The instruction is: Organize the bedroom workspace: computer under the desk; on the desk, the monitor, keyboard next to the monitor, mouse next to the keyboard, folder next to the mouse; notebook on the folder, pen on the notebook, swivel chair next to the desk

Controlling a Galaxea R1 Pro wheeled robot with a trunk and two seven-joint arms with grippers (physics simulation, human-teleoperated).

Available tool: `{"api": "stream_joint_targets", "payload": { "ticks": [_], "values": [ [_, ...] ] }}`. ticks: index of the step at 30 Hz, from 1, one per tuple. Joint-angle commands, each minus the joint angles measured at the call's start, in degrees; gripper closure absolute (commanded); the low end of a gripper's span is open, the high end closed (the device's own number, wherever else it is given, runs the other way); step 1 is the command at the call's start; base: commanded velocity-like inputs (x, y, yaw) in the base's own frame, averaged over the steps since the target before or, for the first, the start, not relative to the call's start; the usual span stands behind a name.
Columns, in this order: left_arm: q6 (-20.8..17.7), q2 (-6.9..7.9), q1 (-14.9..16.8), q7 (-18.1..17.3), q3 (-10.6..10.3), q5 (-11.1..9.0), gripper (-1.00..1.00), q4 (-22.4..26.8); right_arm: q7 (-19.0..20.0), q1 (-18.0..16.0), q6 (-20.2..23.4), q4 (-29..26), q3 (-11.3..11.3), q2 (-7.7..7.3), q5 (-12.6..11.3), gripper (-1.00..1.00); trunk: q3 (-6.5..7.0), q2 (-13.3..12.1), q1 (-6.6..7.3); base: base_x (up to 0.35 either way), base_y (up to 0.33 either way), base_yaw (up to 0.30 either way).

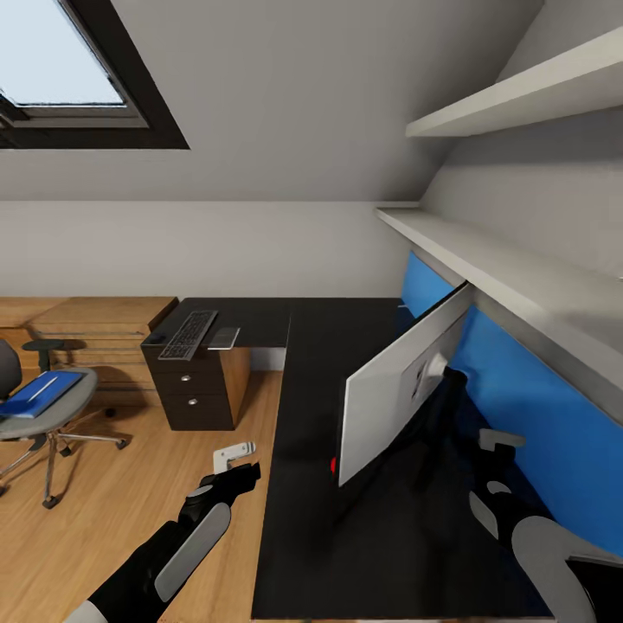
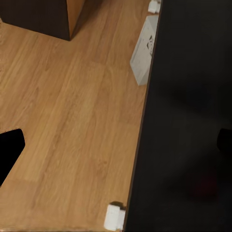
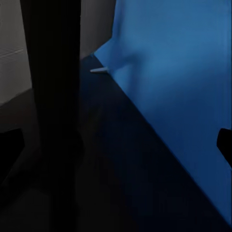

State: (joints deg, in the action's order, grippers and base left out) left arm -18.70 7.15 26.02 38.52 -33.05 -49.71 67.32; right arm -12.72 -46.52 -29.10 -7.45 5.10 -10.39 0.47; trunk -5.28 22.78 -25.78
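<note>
Two claws, we can't tell either's state; monitor [image 1: 400, 388] tilted on desk [image 1: 320, 519] by right claw [image 1: 493, 450], keyboard [image 1: 188, 334] at far-left corner.

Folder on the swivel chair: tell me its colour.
Blue; the folder on the swivel chair shows best in the head view.

The setting is a home office corner in an attic room. A sloped ceiling with a skylight [image 1: 65, 73] occupies the upper left of the frame. A black L-shaped worktop [image 1: 346, 337] runs along a blue wall panel [image 1: 528, 407] at right, with two white shelves [image 1: 519, 260] above it. A monitor [image 1: 398, 389] stands on the worktop; a keyboard [image 1: 188, 334] lies on a drawer unit [image 1: 195, 389] at centre left. A swivel chair [image 1: 48, 407] stands on the wood floor [image 1: 130, 502] at far left.
</note>
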Motion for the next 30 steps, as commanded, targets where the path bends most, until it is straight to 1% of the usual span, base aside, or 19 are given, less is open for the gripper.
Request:
{"api": "stream_joint_targets", "payload": {
  "ticks": [1,6,13,15,16,17,18,19,20,21,22,23,25,27,30],
  "values": [
    [-0.1,0.06,0.1,0.4,-0.2,-0.3,-1.00,0.1,0.1,-0.1,-0.3,0.1,0.3,0.01,0.1,-1.00,-0.14,0.1,0.00,-0.333,0.000,0.000],
    [-0.1,0.06,0.1,0.4,-0.2,-0.5,-1.00,0.1,0.0,-0.1,-0.3,0.0,0.3,0.15,0.1,-1.00,-0.14,0.1,0.00,-0.333,0.021,0.000],
    [-0.1,0.08,0.1,0.5,-0.1,-0.3,-1.00,0.1,-0.2,-0.1,0.0,-0.4,0.2,0.56,-0.1,-1.00,-0.14,0.1,0.00,-0.268,0.210,0.000],
    [-0.1,0.11,0.1,0.5,-0.1,-0.3,-1.00,0.1,-0.3,-0.1,0.3,-0.5,0.1,1.14,-0.1,-1.00,-0.14,0.1,0.00,-0.241,0.249,0.000],
    [-0.1,0.13,0.1,0.5,0.0,-0.3,-1.00,0.1,-0.4,-0.1,0.6,-0.8,0.1,1.93,0.0,-1.00,-0.14,0.1,0.00,-0.236,0.251,0.000],
    [-0.1,0.13,0.1,0.5,0.0,-0.3,-1.00,0.0,-0.7,-0.1,1.9,-2.3,0.2,3.16,0.0,-1.00,-0.14,0.1,0.00,-0.227,0.238,0.000],
    [-0.1,0.14,0.1,0.4,0.0,-0.3,-1.00,-0.2,-1.3,0.0,4.7,-4.6,0.3,4.46,0.0,-1.00,-0.14,0.1,0.00,-0.206,0.204,0.000],
    [-0.1,0.14,0.1,0.4,0.1,-0.3,-1.00,-0.3,-2.3,0.0,8.1,-7.1,0.3,5.42,0.0,-1.00,-0.14,0.1,0.00,-0.174,0.155,0.000],
    [-0.1,0.14,0.1,0.4,0.1,-0.3,-1.00,-0.4,-2.8,0.1,10.0,-8.6,0.4,5.76,0.0,-1.00,-0.14,0.1,0.00,-0.159,0.129,0.000],
    [-0.1,0.15,0.1,0.4,0.1,-0.3,-1.00,-0.5,-3.8,0.3,14.1,-12.1,0.4,6.29,0.0,-1.00,-0.14,0.1,0.00,-0.119,0.083,0.000],
    [-0.1,0.15,0.1,0.4,0.1,-0.3,-1.00,-0.5,-4.2,0.4,16.2,-14.1,0.4,6.47,0.0,-1.00,-0.14,0.1,0.00,-0.095,0.066,0.000],
    [-0.1,0.15,0.1,0.4,0.1,-0.3,-1.00,-0.5,-4.8,1.3,20.3,-18.4,0.4,6.78,-0.1,-1.00,-0.14,0.1,0.00,-0.061,0.042,0.000],
    [-0.1,0.16,0.1,0.4,0.1,-0.2,-1.00,-0.6,-5.5,5.4,28.1,-28.5,0.4,7.12,-0.2,-1.00,-0.14,0.1,0.00,-0.032,0.022,0.000],
    [-0.1,0.15,0.1,0.4,0.1,-0.2,-1.00,-0.6,-5.8,10.9,34.2,-39.8,0.4,7.39,-0.4,-1.00,-0.14,0.1,0.00,-0.013,0.009,0.000],
    [-0.1,0.15,0.1,0.4,0.1,-0.2,-1.00,-0.6,-5.9,14.8,37.8,-47.8,0.4,7.97,-0.5,-1.00,-0.14,0.1,0.00,-0.007,0.005,0.000]
  ]
}}
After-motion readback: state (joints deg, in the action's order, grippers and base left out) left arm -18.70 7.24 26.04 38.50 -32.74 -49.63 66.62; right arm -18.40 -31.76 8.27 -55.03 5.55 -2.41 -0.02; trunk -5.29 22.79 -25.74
